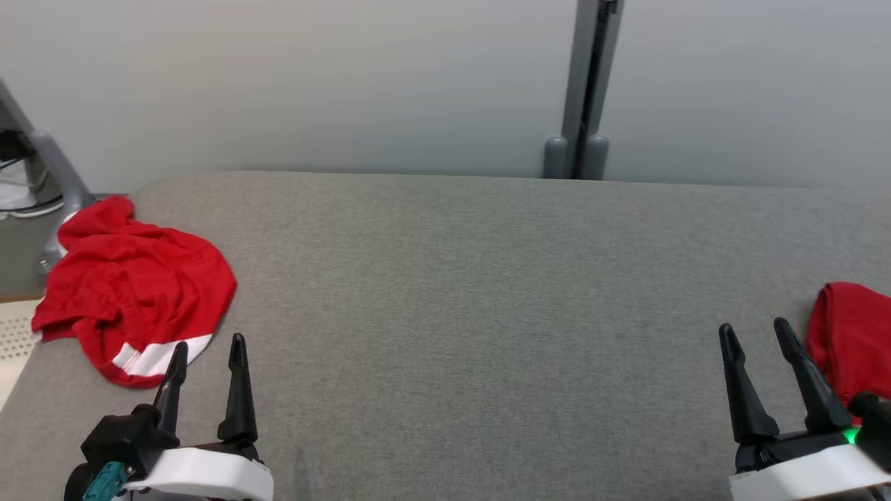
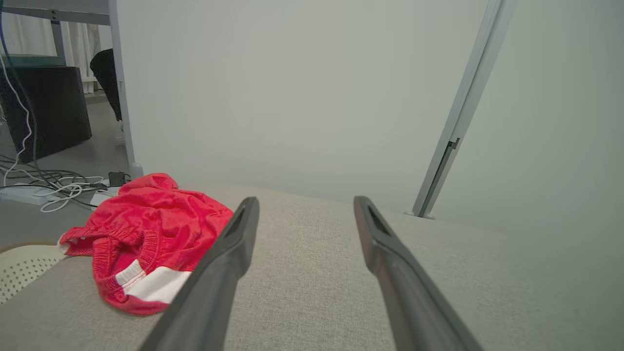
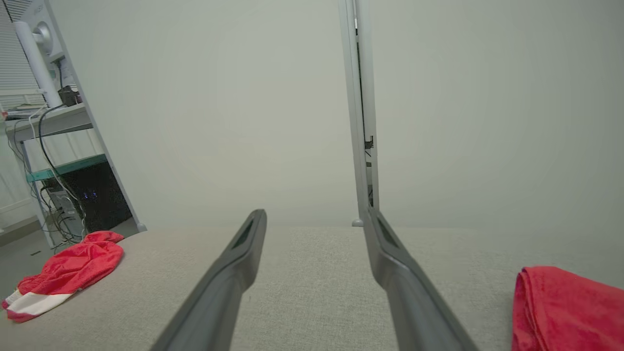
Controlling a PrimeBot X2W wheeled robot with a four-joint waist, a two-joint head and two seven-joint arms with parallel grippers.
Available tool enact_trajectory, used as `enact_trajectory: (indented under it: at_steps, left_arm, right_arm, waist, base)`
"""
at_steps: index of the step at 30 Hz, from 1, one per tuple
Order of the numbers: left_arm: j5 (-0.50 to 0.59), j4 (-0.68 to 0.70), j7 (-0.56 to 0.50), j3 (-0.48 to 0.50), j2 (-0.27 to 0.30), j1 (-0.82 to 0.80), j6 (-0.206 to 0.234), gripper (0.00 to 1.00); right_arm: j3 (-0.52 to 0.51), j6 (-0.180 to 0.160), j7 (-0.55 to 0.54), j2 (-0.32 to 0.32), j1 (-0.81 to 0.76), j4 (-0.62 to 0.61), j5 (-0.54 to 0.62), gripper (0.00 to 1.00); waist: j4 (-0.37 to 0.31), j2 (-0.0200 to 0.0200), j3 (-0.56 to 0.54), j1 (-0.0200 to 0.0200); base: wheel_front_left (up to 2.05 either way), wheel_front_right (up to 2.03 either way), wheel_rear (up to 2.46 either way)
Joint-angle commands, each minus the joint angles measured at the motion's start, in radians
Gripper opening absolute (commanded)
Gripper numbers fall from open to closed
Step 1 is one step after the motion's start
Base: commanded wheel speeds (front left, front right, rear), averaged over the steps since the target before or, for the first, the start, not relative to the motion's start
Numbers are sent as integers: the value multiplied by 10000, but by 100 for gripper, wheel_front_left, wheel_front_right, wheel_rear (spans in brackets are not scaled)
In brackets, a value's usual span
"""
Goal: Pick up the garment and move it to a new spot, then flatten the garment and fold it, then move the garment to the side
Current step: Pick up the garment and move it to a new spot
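A grey fabric worktop (image 1: 445,292) spans the head view. Behind it stand pale wall panels (image 1: 278,83), joined at 1 o'clock by a grey post (image 1: 588,83) on 2 rounded feet (image 1: 555,158). In the left wrist view, white cables (image 2: 58,190) lie on the floor (image 2: 24,219) at 9 o'clock, near a black cabinet (image 2: 48,107).

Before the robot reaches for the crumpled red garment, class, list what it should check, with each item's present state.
1. Left gripper open and empty: ok.
2. Right gripper open and empty: ok.
3. Crumpled red garment close to hand: ok, it lies just ahead of the first gripper.
4. That garment flattened: not ok, it is bunched at the left edge of the table.
5. Folded red garment out of the way: ok, at the right edge.
6. Middle free for spreading: ok.
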State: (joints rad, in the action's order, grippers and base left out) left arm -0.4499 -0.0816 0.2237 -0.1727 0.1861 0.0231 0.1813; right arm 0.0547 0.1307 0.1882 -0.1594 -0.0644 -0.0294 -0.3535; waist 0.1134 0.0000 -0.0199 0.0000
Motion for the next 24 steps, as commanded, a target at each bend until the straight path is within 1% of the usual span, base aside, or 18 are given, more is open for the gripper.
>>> enact_trajectory:
  at_steps: [1,7,12,15,21,22,24]
  left_arm:
    - [59,17,-29,63,116,-134,72,100]
    - [69,161,-209,52,218,-78,148,100]
    - [17,269,-336,97,294,46,256,100]
    - [-36,333,-356,131,318,53,316,100]
    - [-198,429,-431,175,273,-52,314,100]
    - [-338,490,-477,210,213,-157,237,100]
    - [-319,606,-661,222,447,-561,110,100]
  right_arm:
    - [65,2,50,18,134,5,-25,100]
    - [308,2,87,6,317,169,-35,100]
    - [447,2,158,-17,385,308,-70,100]
    - [561,0,179,-48,505,359,-78,100]
    - [689,2,203,-41,744,454,-63,100]
    - [688,0,200,-58,789,442,-50,100]
    - [680,0,111,-139,867,381,-18,100]
  waist:
    - [614,0,6,0]
    - [1826,0,68,0]
    - [2551,0,142,0]
    - [2811,0,237,0]
    - [3012,0,414,0]
    - [3042,0,471,0]
    - [3110,0,644,0]
  base:
    - [0,0,0]
    - [0,0,0]
    - [0,0,0]
    - [0,0,0]
    - [0,0,0]
    - [0,0,0]
    - [0,0,0]
